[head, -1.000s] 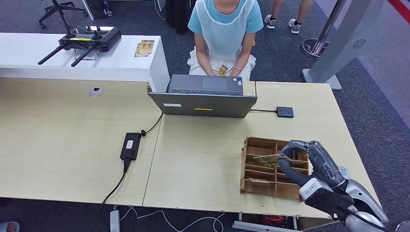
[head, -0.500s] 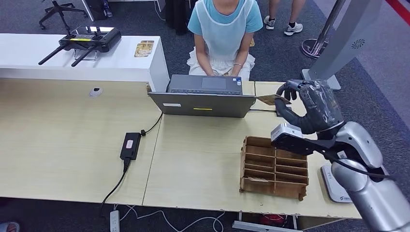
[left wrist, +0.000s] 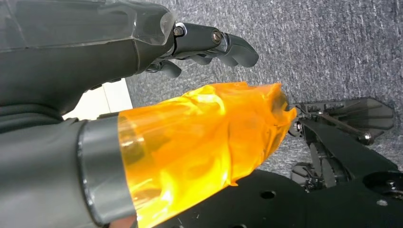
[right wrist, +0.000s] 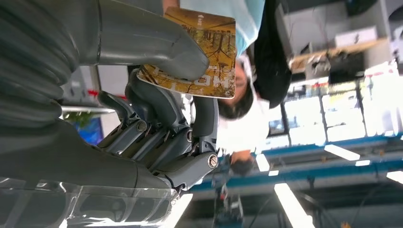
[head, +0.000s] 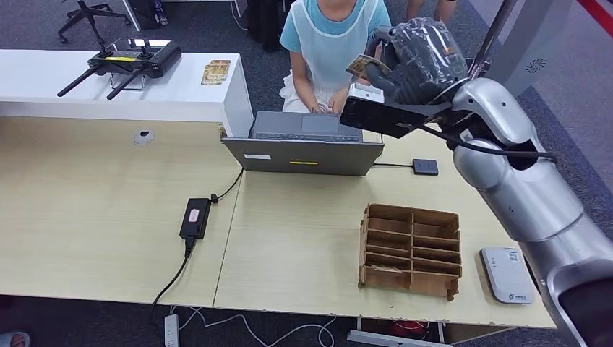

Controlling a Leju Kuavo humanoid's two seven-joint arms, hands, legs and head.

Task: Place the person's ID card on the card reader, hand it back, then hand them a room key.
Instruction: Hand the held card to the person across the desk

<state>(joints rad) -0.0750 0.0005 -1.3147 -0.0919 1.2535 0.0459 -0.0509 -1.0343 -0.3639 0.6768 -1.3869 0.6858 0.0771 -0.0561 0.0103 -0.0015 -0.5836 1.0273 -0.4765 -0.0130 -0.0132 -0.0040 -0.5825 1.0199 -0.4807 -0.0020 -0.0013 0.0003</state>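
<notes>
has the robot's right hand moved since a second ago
Yes. The right hand, pinching the room key, has risen from the wooden card organizer and travelled across the desk, past the laptop, toward the seated person.

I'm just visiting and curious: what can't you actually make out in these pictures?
- Print on the card: right wrist view, partly under the right hand's thumb.
- The person's head: head view, cut by the top edge.
- Left hand's thumb: left wrist view, mostly hidden behind orange film.
</notes>
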